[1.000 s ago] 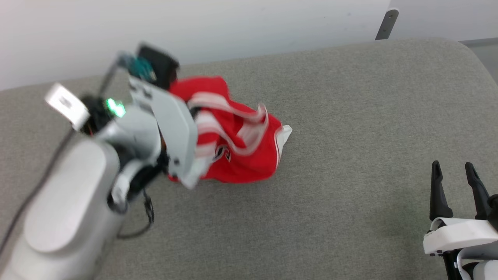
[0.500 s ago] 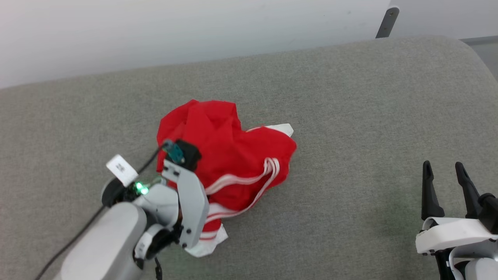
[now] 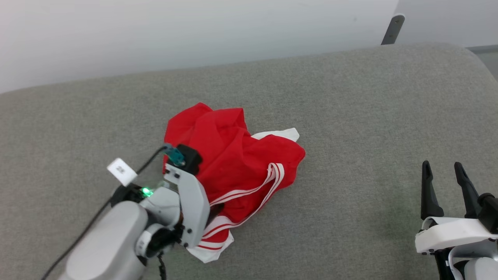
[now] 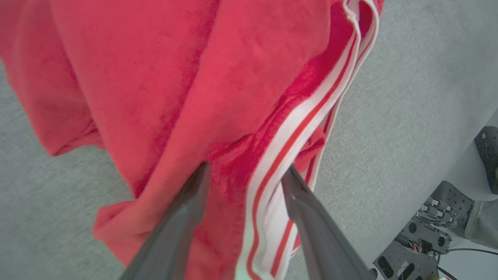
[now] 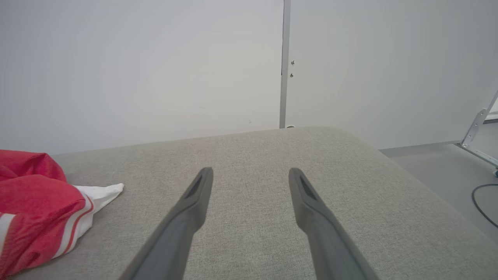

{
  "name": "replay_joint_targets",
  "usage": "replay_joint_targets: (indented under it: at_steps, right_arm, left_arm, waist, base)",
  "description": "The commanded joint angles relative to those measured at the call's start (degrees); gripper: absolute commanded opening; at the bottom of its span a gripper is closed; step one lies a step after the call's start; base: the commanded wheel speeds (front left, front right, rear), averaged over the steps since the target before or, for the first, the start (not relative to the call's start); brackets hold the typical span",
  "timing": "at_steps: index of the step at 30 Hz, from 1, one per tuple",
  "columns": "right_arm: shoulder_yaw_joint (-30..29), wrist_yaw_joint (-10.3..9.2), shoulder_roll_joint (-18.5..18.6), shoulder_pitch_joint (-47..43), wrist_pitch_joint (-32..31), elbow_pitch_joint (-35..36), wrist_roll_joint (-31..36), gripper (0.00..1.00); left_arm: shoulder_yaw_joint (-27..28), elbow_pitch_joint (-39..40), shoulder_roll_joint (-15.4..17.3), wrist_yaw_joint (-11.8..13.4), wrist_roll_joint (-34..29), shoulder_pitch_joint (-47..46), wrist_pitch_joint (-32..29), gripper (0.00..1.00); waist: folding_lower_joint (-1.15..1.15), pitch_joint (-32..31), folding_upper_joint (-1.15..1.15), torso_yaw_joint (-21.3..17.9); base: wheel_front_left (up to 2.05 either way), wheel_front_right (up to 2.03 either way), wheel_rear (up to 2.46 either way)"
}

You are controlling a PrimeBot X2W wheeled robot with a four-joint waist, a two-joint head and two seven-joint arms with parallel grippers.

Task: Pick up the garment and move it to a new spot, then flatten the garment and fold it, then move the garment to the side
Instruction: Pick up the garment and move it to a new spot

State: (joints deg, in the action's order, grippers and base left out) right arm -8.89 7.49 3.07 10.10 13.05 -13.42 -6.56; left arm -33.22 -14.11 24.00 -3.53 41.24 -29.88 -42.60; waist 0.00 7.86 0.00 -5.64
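The garment (image 3: 233, 155), a bright red T-shirt with white sleeve ends and red-and-white striped trim, lies crumpled in a heap on the grey upholstered surface (image 3: 350, 116). My left arm reaches over its near left side. In the left wrist view my left gripper (image 4: 247, 167) has its fingers apart, pressed against the red cloth (image 4: 194, 77) and the striped trim, with nothing pinched between them. My right gripper (image 3: 442, 165) stands open and empty at the lower right, well clear of the shirt. In the right wrist view that gripper (image 5: 251, 171) points at the wall, with the garment (image 5: 35, 194) at the left edge.
A white wall runs behind the surface, with a grey metal post (image 3: 393, 29) at the back right. The surface's right end is rounded and drops to the floor, where a dark cable (image 5: 482, 198) lies. Bare grey fabric stretches between the shirt and my right gripper.
The left gripper carried the hanging shirt down and nearer, laid it on the surface, then spread its fingers. The right gripper has shifted slightly to the left. The head view shifted slightly.
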Motion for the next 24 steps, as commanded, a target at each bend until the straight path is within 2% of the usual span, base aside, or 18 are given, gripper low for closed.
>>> replay_joint_targets:
  at_steps: [1,10,15,19,24]
  right_arm:
    - [-0.26,0.0,0.03,-0.05,-0.13,0.16,-0.25,1.0]
    - [-0.6,0.0,0.71,-1.28,-0.95,1.34,-0.04,1.0]
    - [-0.78,0.0,1.48,-1.69,-1.39,1.41,-0.44,1.0]
    - [-0.12,0.0,2.17,-2.36,-1.66,1.56,-0.55,1.0]
    - [1.22,0.0,2.37,-3.49,-1.89,2.18,-0.27,1.0]
  left_arm:
    - [0.54,0.22,0.74,-0.14,0.14,-0.35,0.03,1.0]
    - [4.79,4.79,2.92,0.83,2.82,1.8,3.32,1.0]
    - [7.41,6.94,3.47,0.34,3.77,3.7,8.24,1.0]
    - [9.72,8.21,3.74,0.94,4.13,5.53,12.51,1.0]
    - [12.44,9.33,3.8,0.68,3.5,8.76,20.22,1.0]
  waist:
    - [0.0,-0.43,0.0,0.39]
    - [0.0,-2.68,0.0,2.25]
    - [0.0,-4.35,0.0,3.72]
    - [0.0,-6.02,0.0,4.87]
    - [0.0,-8.19,0.0,6.31]
  base:
    - [0.0,0.0,0.0]
    - [0.0,0.0,0.0]
    - [0.0,0.0,0.0]
    - [0.0,0.0,0.0]
    - [0.0,0.0,0.0]
